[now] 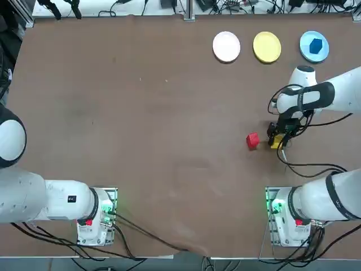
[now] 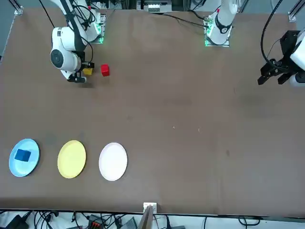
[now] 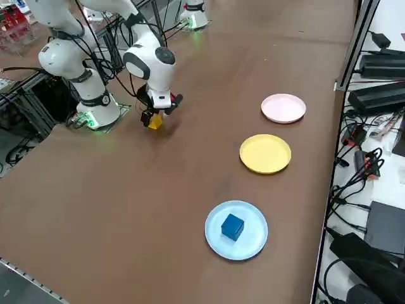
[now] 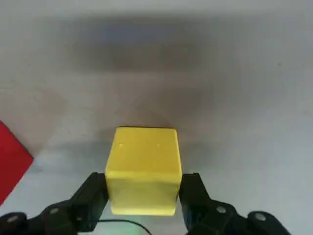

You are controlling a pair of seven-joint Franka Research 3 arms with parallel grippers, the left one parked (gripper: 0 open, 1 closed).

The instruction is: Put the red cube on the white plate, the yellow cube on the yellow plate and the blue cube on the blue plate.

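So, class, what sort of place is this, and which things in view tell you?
Probably a robotics lab: a robot arm bolted to a brown table, its claw around a yellow cube, and cables and power supplies along the edges.

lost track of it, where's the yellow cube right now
In the top view the yellow cube sits between the right gripper's fingers, just right of the red cube, well short of the plates.
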